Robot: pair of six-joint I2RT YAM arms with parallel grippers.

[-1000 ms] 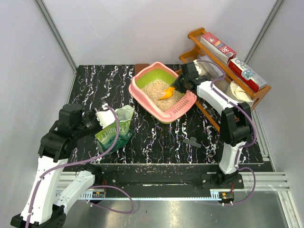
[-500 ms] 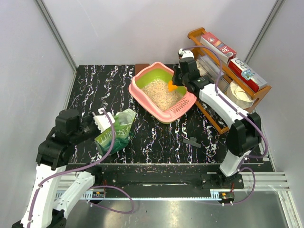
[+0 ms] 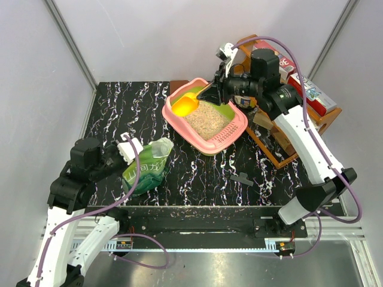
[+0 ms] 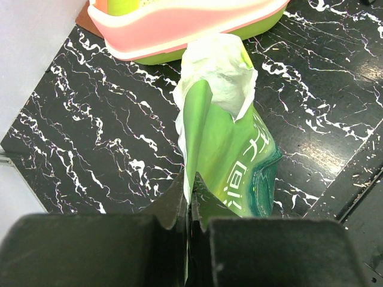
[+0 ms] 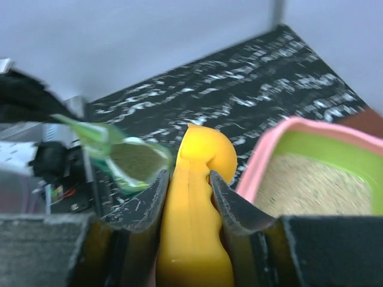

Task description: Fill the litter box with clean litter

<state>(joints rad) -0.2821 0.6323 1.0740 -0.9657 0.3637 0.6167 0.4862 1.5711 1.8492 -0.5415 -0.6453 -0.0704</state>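
Observation:
The pink litter box (image 3: 224,139) with lime-green inner walls stands at the back middle of the table and holds beige clean litter (image 3: 206,116). It also shows in the right wrist view (image 5: 287,134) with litter (image 5: 314,188), and in the left wrist view (image 4: 179,27). My right gripper (image 3: 210,91) is shut on the handle of the yellow-orange scoop (image 3: 184,105), which hangs over the box's left part; the scoop also shows in the right wrist view (image 5: 197,209). My left gripper (image 4: 190,192) is shut on an edge of the green bag (image 4: 230,155), which stands open-topped at the front left (image 3: 146,167).
A brown wooden rack (image 3: 272,128) with red and white boxes (image 3: 311,92) stands at the right, close to the litter box. A small dark clip (image 3: 241,178) lies on the black marbled table (image 3: 197,170) near the front.
My right arm has lifted and swung the scoop from the litter at the box's right side up and over to the box's left part. The left gripper and bag have shifted slightly.

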